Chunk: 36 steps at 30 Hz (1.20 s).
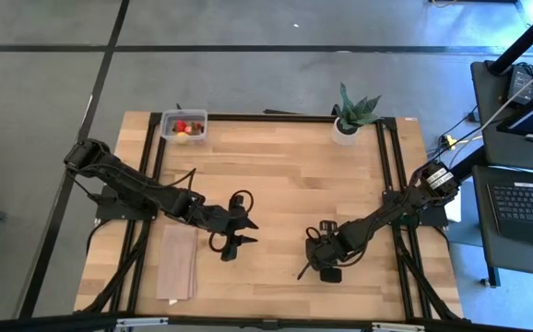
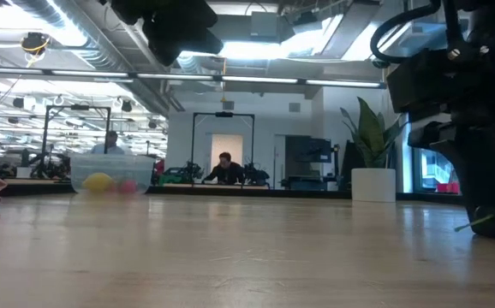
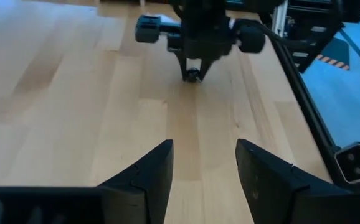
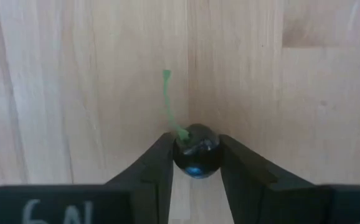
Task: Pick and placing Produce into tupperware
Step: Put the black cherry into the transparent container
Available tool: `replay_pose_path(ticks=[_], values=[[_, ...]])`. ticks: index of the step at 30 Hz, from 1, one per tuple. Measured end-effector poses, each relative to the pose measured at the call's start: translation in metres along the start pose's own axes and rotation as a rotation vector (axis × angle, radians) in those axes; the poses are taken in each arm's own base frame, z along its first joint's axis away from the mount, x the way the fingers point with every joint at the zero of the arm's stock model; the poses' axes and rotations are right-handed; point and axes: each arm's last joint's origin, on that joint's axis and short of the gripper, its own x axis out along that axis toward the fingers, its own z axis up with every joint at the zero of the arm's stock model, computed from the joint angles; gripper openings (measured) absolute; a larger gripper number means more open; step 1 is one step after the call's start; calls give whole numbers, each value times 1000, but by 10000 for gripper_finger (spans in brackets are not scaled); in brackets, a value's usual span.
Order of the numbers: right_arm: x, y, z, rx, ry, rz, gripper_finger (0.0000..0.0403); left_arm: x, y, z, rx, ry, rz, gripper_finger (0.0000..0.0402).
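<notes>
From above, the right gripper (image 1: pixel 311 270) is reaching low over the table (image 1: pixel 285 166); the tupperware (image 1: pixel 183 125) holding produce (image 1: pixel 185 128) is sitting well away at the far corner. The left gripper (image 1: pixel 237 234) is hovering nearby, fingers parted, holding nothing. In the right wrist view, the fingers (image 4: pixel 152 165) are pinching a dark berry (image 4: pixel 195 152) with a green stem.

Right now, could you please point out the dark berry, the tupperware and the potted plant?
dark berry (image 4: pixel 195 155): right wrist view, its glossy round body.
tupperware (image 1: pixel 167 123): high view, its clear left rim.
potted plant (image 1: pixel 345 132): high view, its white pot.
</notes>
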Motion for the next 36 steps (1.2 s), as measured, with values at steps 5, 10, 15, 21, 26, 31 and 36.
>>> replay_pose_path(ticks=[5, 10, 15, 21, 26, 31, 36], values=[[-17, -9, 28, -37, -99, -105, 120, -8, -1, 10, -17, -78, -9, 170], [-42, -29, 71, -122, -200, -117, 114, -41, -2, 36, -7, -274, -49, 165], [-71, -67, 114, -190, -342, -156, 118, -93, 2, 62, 56, -520, -55, 159], [-104, -117, 156, -219, -582, -215, 118, -148, 10, 75, 183, -710, -26, 164], [-123, -162, 177, -125, -828, -175, 120, -174, 16, 77, 249, -792, 20, 170], [-122, -199, 189, -18, -953, -165, 118, -183, 19, 78, 275, -821, 81, 166], [-90, -219, 206, 44, -949, -78, 118, -182, 21, 78, 295, -804, 171, 160]])
